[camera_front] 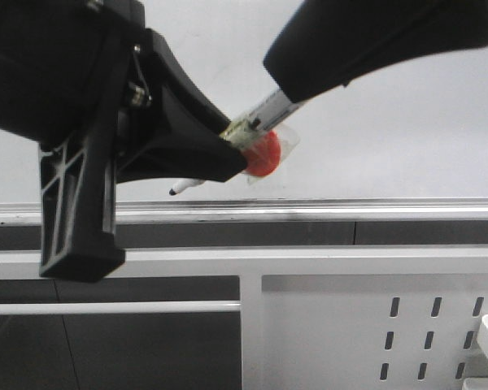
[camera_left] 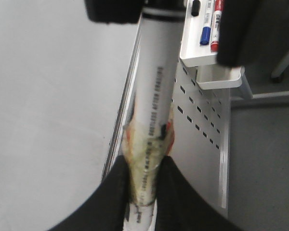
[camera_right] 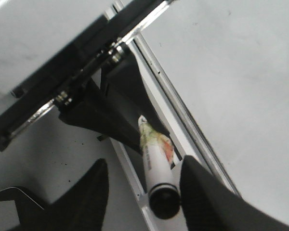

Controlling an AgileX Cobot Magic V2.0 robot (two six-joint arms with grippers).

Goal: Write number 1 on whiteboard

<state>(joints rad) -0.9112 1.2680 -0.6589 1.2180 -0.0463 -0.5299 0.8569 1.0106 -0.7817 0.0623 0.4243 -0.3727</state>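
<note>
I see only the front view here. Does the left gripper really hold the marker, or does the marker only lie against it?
Observer: It holds it. In the left wrist view the left gripper is shut on the marker, at its taped part.
Operator: And the right gripper?
Observer: The right wrist view shows the right gripper open, one finger on each side of the marker's black end.
Operator: Are other markers near?
Observer: Yes. The left wrist view shows a blue marker and a red marker lying in a white tray.
</note>
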